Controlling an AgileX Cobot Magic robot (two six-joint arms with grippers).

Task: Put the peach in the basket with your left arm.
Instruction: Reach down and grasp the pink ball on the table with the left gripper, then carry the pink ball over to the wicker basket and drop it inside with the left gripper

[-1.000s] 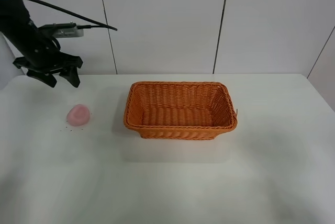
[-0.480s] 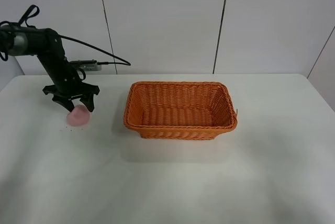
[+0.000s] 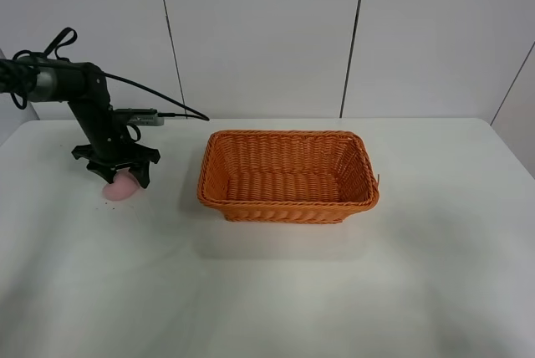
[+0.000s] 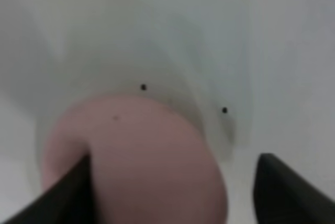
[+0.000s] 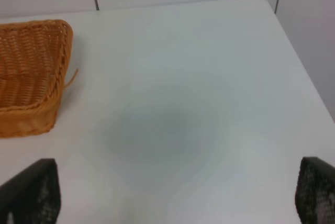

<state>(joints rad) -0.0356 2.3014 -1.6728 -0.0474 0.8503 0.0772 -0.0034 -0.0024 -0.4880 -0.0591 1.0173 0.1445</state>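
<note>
The pale pink peach (image 3: pixel 118 190) lies on the white table, left of the orange wicker basket (image 3: pixel 288 176). My left gripper (image 3: pixel 116 171) is open, pointing down, with its black claws straddling the top of the peach. In the left wrist view the peach (image 4: pixel 136 156) fills the lower middle, between the two dark fingertips (image 4: pixel 68 195) of the left gripper (image 4: pixel 172 195). One tip is against its side, the other stands apart. The right gripper (image 5: pixel 175 198) is open over bare table, with the basket's corner (image 5: pixel 31 77) off to its side. It does not show in the high view.
The white table (image 3: pixel 276 291) ends at a panelled wall behind. Small dark specks (image 4: pixel 224 110) lie on the table around the peach. A black cable (image 3: pixel 159 94) trails from the left arm towards the basket's far left corner.
My left arm has swung in from the far left and come down over the peach. The claws now sit lower around it. The peach has shifted slightly left.
</note>
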